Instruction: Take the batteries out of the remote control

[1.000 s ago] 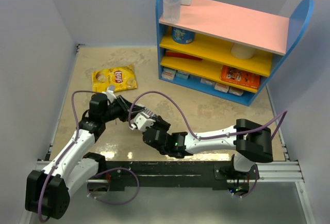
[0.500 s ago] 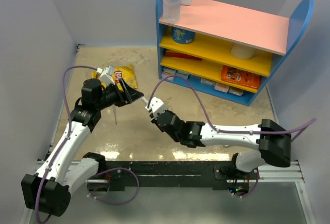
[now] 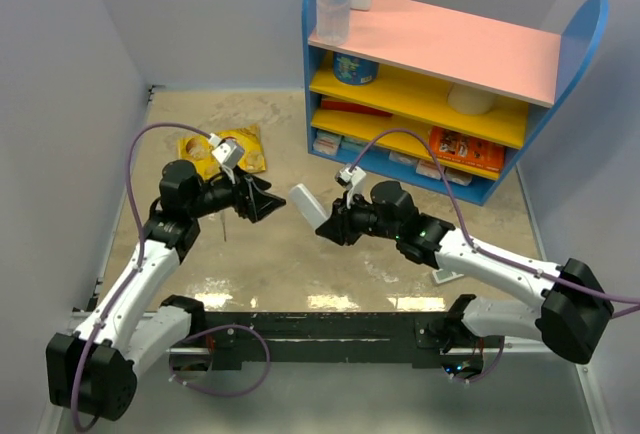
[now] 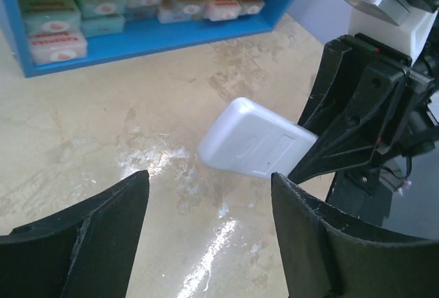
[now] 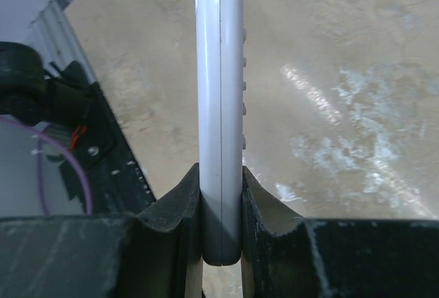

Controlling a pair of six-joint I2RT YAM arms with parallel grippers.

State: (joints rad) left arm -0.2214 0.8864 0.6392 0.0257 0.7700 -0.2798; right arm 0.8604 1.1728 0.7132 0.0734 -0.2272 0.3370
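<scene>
the remote control (image 3: 308, 203) is up off the table (image 3: 280, 134), hanging in the air between the two arms, and the right gripper (image 3: 333, 222) has it clamped by one end with the free end slanting up toward the left arm. seen from the right wrist it runs edge-on straight out from between the fingers (image 5: 175, 205) – one pad on the buttoned face, the other on the plain back. the left gripper (image 3: 262, 200) stands wide open with nothing in it. it is aimed at the remote's free end, near but apart. in its own view the rounded white end shows beyond its dark fingertips (image 4: 103, 236). no batteries show in any view, and i cannot tell whether they sit in the slot or whether a cover is on. the remote looks light, stiff and smooth, so a pinch at one end will likely let it swing or slide if the other arm pushes hard. a steadier hold would be across the narrow sides, clear of the slot. the batteries should be small, hard and round – apt to roll or drop – so each is best caught across its middle, or pried up at one end first.
</scene>
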